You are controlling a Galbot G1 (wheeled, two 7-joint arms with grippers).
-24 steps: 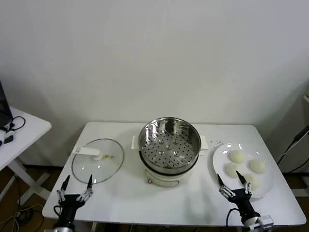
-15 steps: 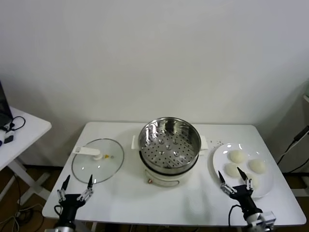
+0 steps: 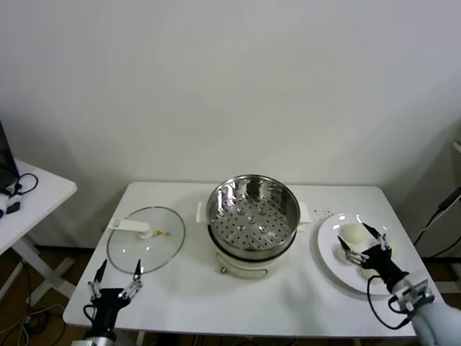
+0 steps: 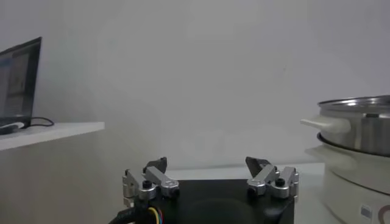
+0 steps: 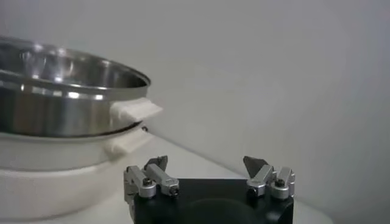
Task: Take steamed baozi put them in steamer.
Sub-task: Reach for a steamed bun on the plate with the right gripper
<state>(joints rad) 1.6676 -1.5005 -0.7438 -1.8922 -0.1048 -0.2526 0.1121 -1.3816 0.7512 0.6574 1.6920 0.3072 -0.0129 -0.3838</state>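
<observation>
The steamer (image 3: pixel 253 214), a shiny steel basket with a perforated floor on a white cooker base, stands mid-table and is empty. It also shows in the left wrist view (image 4: pixel 359 119) and the right wrist view (image 5: pixel 61 91). The baozi lie on a white plate (image 3: pixel 328 249) to its right. One bun (image 3: pixel 353 233) shows whole and parts of the other three show around my right gripper and arm. My right gripper (image 3: pixel 351 232) is open over the plate, its fingers either side of the far bun. My left gripper (image 3: pixel 119 265) is open and empty at the table's front left edge.
A flat glass lid (image 3: pixel 146 238) with a white handle lies left of the steamer. A second white table (image 3: pixel 32 198) stands off to the left, with a laptop (image 4: pixel 18 79) on it. The wall is close behind.
My right gripper has moved from the table's front edge forward and to the right, over the plate, and now partly covers the nearer buns. The left arm has not moved.
</observation>
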